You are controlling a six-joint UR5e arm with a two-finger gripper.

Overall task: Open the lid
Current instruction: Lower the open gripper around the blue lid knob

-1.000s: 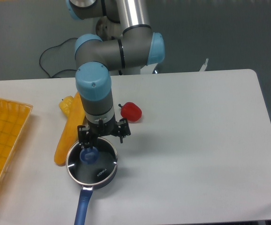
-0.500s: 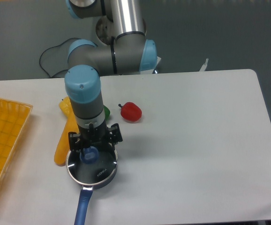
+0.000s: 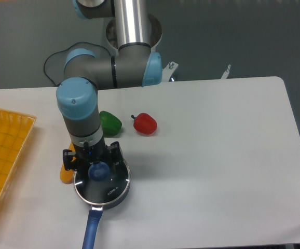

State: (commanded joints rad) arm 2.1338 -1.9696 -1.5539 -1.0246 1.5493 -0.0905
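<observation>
I'm looking at a robotics lab: the arm (image 3: 95, 72) is standing bolted at 12 o'clock on a white table (image 3: 217, 155), its black cable (image 3: 51, 65) trailing before a plain grey wall (image 3: 233, 36).

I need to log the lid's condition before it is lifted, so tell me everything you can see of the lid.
The lid is a round clear glass disc with a thin metal rim, small white lettering near its front edge and a blue knob at the centre. It lies flat and closed on the dark saucepan. The gripper hangs right at the knob; whether its fingers touch it cannot be told.
</observation>
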